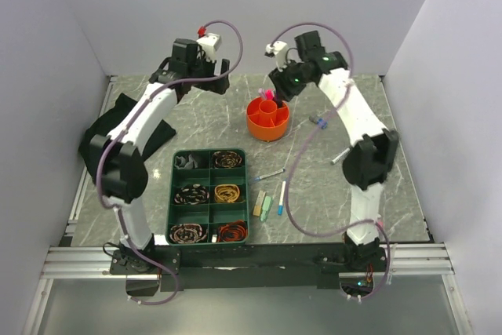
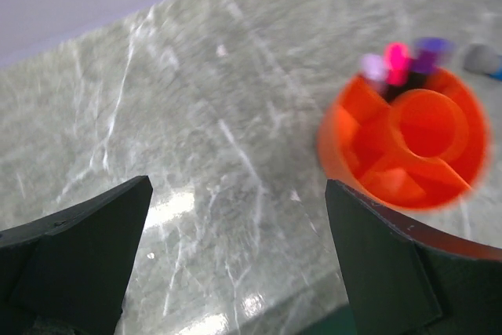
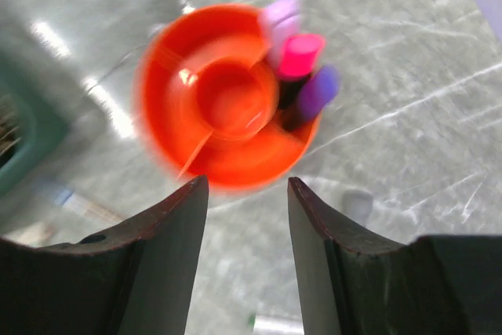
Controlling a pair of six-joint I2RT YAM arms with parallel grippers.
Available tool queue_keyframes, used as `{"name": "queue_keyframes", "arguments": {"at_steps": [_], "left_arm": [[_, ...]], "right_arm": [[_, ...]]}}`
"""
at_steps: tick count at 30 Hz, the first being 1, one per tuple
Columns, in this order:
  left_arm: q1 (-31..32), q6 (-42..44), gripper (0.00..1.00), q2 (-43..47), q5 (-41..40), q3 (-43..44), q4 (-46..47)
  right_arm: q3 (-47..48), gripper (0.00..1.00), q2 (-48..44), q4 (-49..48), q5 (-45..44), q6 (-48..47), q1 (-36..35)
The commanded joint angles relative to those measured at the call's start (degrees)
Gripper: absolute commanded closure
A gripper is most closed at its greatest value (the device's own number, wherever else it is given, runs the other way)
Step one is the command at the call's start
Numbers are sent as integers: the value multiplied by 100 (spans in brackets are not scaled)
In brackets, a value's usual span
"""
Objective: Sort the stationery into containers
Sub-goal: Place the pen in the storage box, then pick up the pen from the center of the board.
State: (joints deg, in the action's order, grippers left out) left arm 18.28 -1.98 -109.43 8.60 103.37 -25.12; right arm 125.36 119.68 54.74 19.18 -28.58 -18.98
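Observation:
The round orange pot (image 1: pixel 267 119) stands at mid-table with pink, purple and lilac markers (image 1: pixel 269 96) upright in its far section. My right gripper (image 1: pixel 276 88) hovers just above and behind it, open and empty; in the right wrist view (image 3: pixel 247 186) the pot (image 3: pixel 227 100) and the pink marker (image 3: pixel 300 52) lie just beyond the fingertips. My left gripper (image 1: pixel 216 82) is open and empty over bare marble left of the pot (image 2: pixel 408 147); its own view shows nothing between the fingers (image 2: pixel 235 194). Loose on the table lie two white pens (image 1: pixel 271 172) (image 1: pixel 281 198), a green block (image 1: pixel 267 206) and a beige block (image 1: pixel 257 203).
A green divided tray (image 1: pixel 174 194) with coiled items stands front left. Another pen (image 1: pixel 341 154) and a small blue-capped piece (image 1: pixel 318 122) lie right of the pot, near the right arm. White walls close the table on three sides.

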Motion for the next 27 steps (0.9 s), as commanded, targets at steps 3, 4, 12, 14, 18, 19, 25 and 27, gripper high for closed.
{"name": "queue_keyframes", "arguments": {"at_steps": [3, 4, 12, 14, 18, 19, 25, 27], "left_arm": [[-17, 304, 0, 1019, 950, -650, 543], [-192, -36, 1, 1081, 1029, -739, 622], [-764, -356, 1, 1784, 1276, -1617, 1115], [-844, -356, 1, 1985, 1241, -1732, 1115], [-993, -286, 1, 2329, 1100, -2092, 1106], [-1019, -268, 1, 2382, 1065, -2154, 1089], [-1186, -277, 1, 2725, 1003, -2515, 1053], [-1248, -259, 1, 2804, 986, -2594, 1027]], "right_arm": [[-2003, 49, -2190, 546, 1550, -1595, 53], [-2642, 49, -2386, 590, 1658, -2138, 9], [-4922, 40, -3223, -639, 1133, -2758, -1018], [-5012, 44, -3083, -754, 992, -2995, -1282], [-4688, 55, -2390, -579, 1053, -3119, -1485], [-4687, 56, -2309, -700, 1061, -3145, -1503], [-4951, 55, -2036, -1298, 1052, -3321, -1731], [-4995, 55, -1923, -1360, 1105, -3356, -1784]]}}
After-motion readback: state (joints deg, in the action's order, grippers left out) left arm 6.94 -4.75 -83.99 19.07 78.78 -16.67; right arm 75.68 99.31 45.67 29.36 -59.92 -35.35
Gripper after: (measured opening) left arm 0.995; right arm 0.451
